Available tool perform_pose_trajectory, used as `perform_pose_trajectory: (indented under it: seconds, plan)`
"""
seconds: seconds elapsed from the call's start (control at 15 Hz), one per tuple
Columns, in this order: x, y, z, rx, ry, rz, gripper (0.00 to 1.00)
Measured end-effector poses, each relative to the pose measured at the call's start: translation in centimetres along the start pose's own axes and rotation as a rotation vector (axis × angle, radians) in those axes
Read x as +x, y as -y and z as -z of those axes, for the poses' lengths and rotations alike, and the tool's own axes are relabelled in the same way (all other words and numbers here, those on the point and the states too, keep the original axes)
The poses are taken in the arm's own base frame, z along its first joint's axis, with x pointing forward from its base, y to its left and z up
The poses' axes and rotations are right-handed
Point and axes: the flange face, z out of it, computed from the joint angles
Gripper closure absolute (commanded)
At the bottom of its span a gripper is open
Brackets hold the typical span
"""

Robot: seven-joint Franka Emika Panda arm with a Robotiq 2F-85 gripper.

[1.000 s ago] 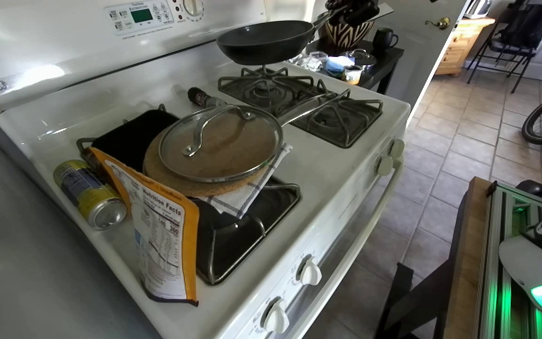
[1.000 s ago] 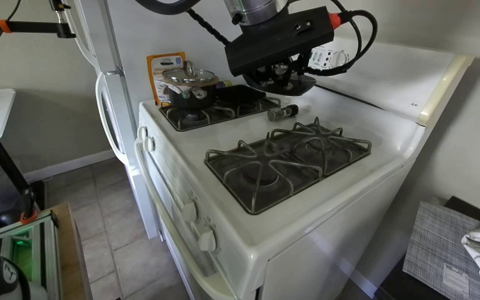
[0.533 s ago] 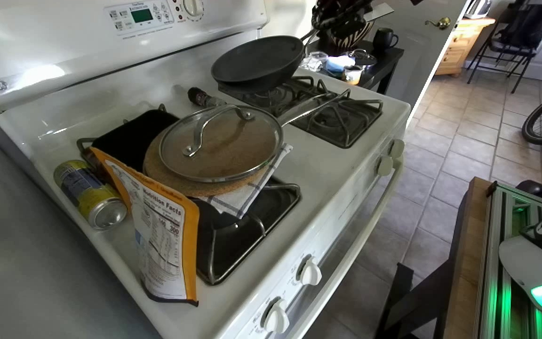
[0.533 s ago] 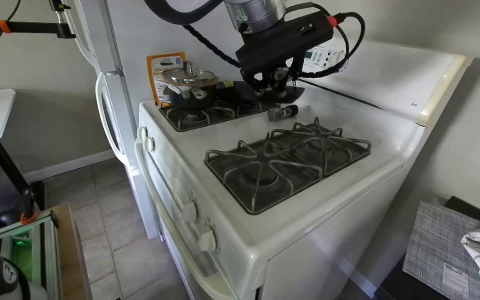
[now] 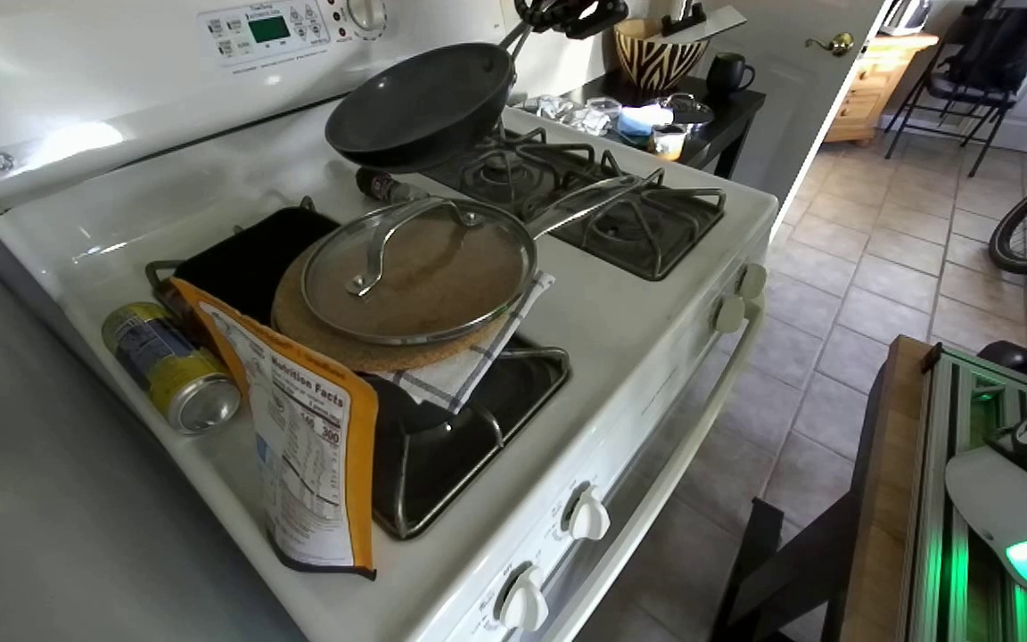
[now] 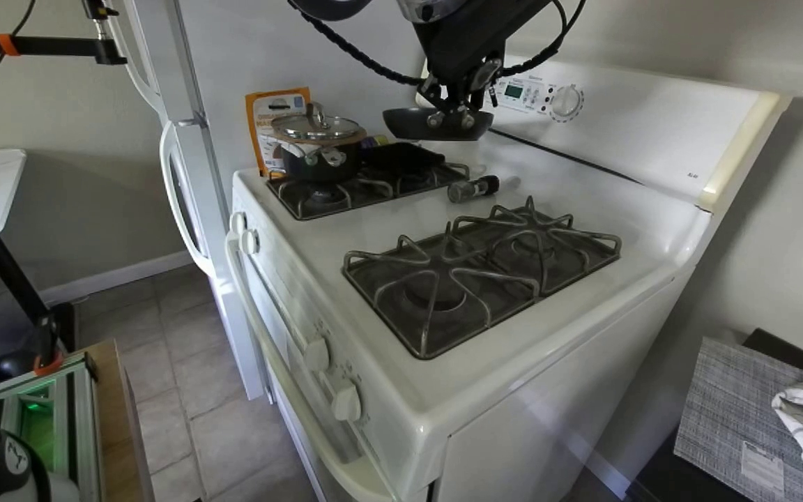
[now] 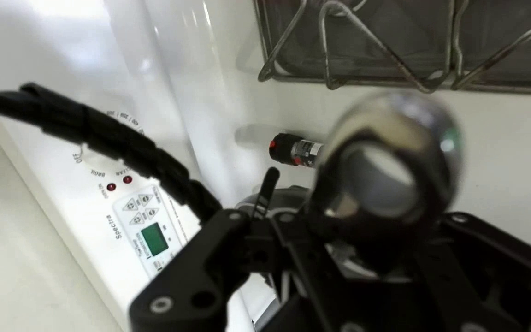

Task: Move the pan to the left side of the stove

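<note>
Well, your fingers were clamped on the handle of the pan — which you held in the air over the back of the stove. Lower, between the grates, lay a small dark-capped bottle — and nearby a glass lid sat on a cork mat.

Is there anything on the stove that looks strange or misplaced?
Yes: a yellow can and a small bottle lie on their sides on the stove, though such containers normally stand upright. I see no spill.
</note>
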Motion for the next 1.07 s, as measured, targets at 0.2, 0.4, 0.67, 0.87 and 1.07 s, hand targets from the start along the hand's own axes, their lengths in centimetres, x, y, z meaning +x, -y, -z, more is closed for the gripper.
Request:
perform_pose_trajectory:
  seconds: [0.2, 0.4, 0.67, 0.87, 1.07]
  plan:
    - [1.6, -0.7, -1.4, -0.002, -0.050, 0.039, 0.99]
    - [3.4, -1.1, -3.2, -0.002, -0.107, 0.087, 0.99]
    - [4.8, -1.6, -5.4, -0.002, -0.158, 0.145, 0.99]
    - [4.6, -2.0, -6.9, -0.004, -0.165, 0.178, 0.99]
    - [4.5, -2.3, -8.2, 0.005, -0.166, 0.218, 0.99]
